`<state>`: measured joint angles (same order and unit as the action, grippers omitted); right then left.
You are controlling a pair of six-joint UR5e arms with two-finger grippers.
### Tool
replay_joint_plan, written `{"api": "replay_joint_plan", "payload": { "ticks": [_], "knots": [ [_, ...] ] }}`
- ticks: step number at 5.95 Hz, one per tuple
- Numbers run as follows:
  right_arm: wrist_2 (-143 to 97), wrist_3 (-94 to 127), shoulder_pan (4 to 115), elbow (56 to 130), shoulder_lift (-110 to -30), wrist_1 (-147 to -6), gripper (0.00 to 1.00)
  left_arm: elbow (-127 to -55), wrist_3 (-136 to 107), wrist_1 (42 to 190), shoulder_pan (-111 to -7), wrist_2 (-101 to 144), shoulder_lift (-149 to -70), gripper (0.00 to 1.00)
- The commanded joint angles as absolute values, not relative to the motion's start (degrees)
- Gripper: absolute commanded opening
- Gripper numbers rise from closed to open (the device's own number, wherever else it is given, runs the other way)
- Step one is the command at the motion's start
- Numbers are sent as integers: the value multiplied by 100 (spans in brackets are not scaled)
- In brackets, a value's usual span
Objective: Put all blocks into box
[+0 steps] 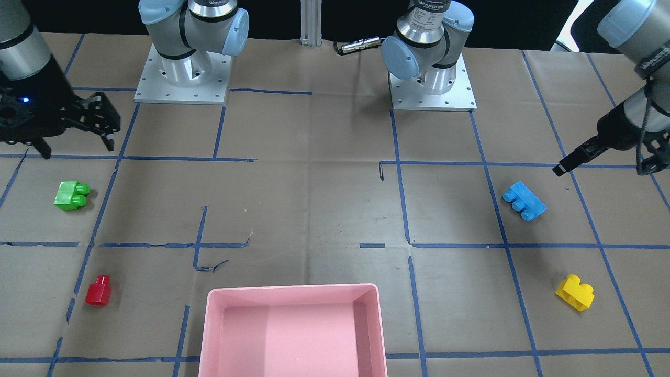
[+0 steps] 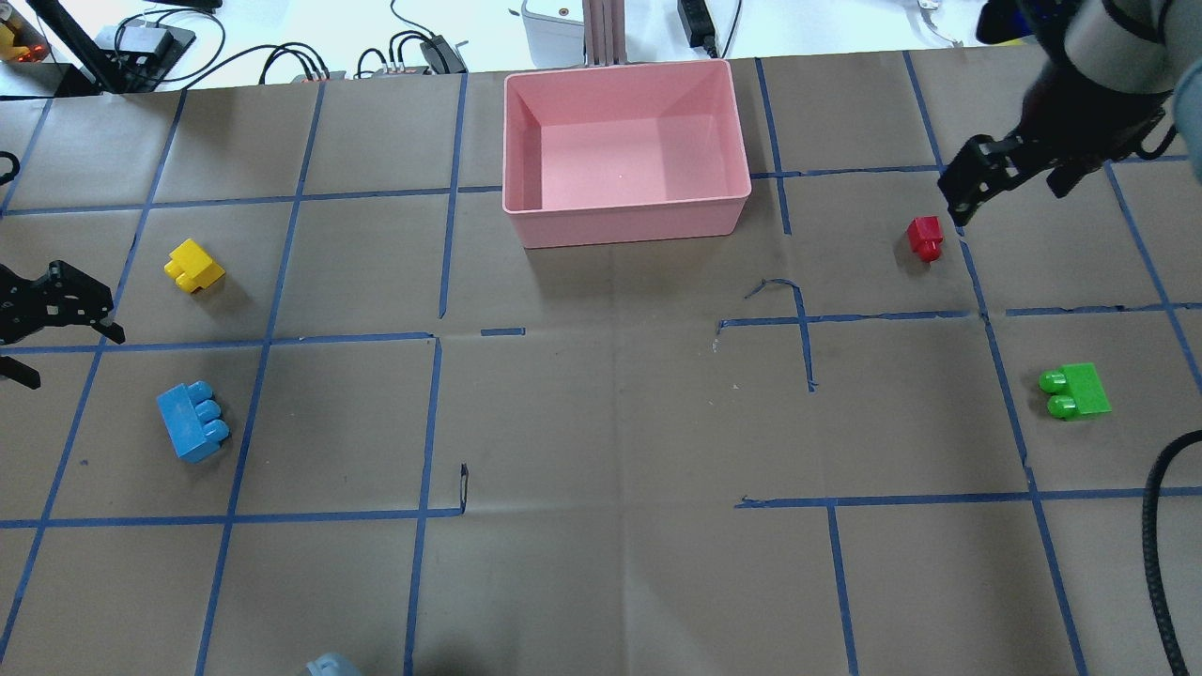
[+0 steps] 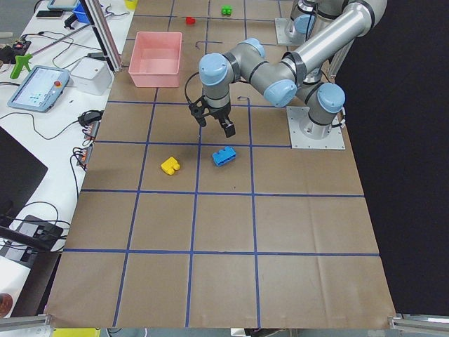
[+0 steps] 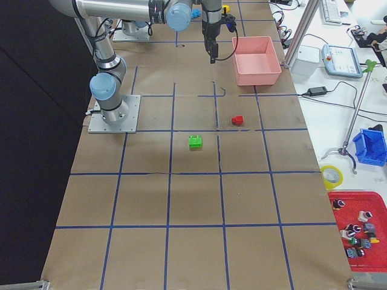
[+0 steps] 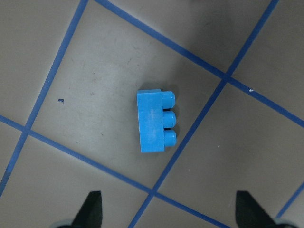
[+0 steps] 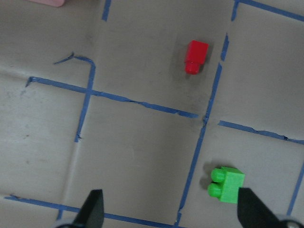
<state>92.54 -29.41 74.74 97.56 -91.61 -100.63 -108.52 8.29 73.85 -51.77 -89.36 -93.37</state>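
Note:
The pink box [image 2: 627, 222] stands empty at the far middle of the table, and also shows in the front view [image 1: 293, 288]. The light blue block [image 2: 192, 422] and yellow block [image 2: 193, 265] lie on my left. The red block [image 2: 925, 236] and green block [image 2: 1076, 391] lie on my right. My left gripper [image 2: 73, 357] is open above the table, just left of the blue block [image 5: 154, 121]. My right gripper [image 2: 1005, 202] is open and raised, just right of the red block [image 6: 195, 56]; the green block [image 6: 227, 185] shows near its right fingertip [image 6: 249, 211].
The table is brown paper with a grid of blue tape lines. The two arm bases [image 1: 183, 73] stand at the robot's edge. Cables and boxes [image 2: 413, 52] lie beyond the far edge behind the pink box. A black cable [image 2: 1160, 526] hangs at the right.

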Motion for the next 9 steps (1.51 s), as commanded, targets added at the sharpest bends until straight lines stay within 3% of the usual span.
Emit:
{"api": "replay_joint_plan", "payload": {
  "ticks": [1,3,5,9],
  "knots": [
    [9272,-3533,6525,10839,-9088,-11625,100,-11922,818,5843,-5168,-8938,-9474,98],
    [9273,-3568,6093,11739,-8853,-12208,100,-12417,782,4777,-5150,-8938,-9859,98],
    [9264,-3926,5794,11803,-8072,-13099,100,-12480,756,4641,-5150,-8939,-9923,98],
    [9281,-3726,5564,12320,-7692,-13927,97,-12481,211,4229,-5150,-8895,-10220,98]
  ]
}}
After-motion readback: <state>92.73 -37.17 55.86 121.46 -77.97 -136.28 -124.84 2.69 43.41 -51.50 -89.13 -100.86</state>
